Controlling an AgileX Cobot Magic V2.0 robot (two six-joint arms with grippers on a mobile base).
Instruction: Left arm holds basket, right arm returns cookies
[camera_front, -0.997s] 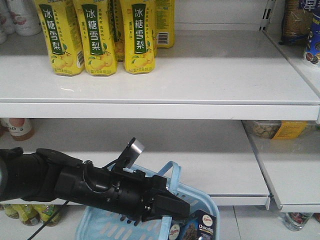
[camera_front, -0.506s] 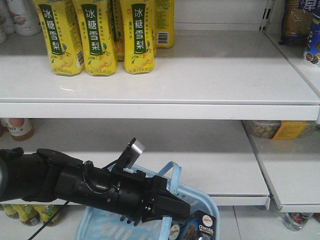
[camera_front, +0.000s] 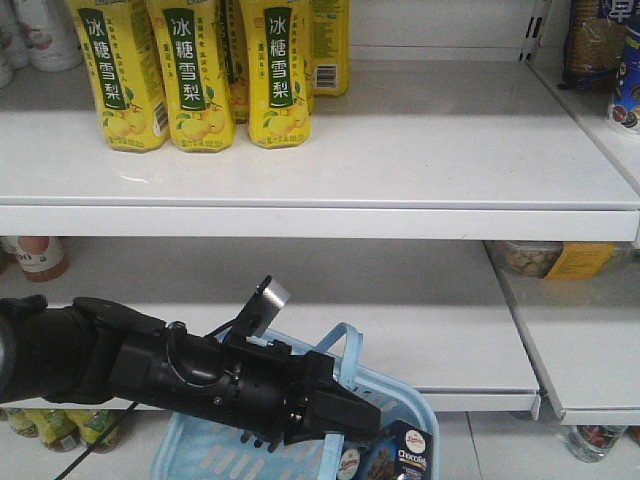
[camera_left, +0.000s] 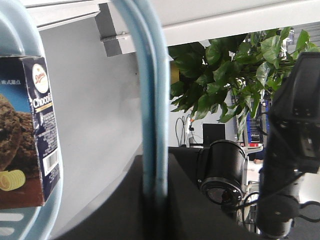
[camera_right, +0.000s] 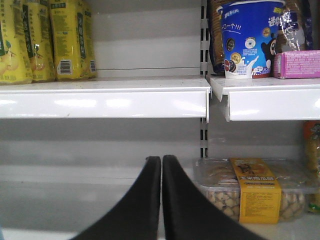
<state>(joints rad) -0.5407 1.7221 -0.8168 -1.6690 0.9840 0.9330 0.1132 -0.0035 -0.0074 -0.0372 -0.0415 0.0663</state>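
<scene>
Cookies (camera_front: 398, 455) are sitting in basket (camera_front: 200, 455); I'm pinching its handle (camera_left: 152, 100) w/ left fingers (camera_front: 340, 412). Right fingers (camera_right: 145, 210) are pressing together, empty, facing shelf (camera_right: 100, 102). Reaching in w/o spreading them risks knocking cookies, tilting basket.

We are seeing the left arm (camera_front: 130, 365) as a bulky run of matte black segments, rounded at the rear and blockier toward the wrist. Thin black cables (camera_front: 185, 345) are looping over its housing, and one is trailing underneath. A small silver tab (camera_front: 270, 297) is catching the light near the wrist. The left gripper (camera_front: 345, 415) is showing as a black wedge. The right gripper (camera_right: 161, 200) is showing two smooth black fingers (camera_right: 140, 210) tapering to rounded tips.
</scene>
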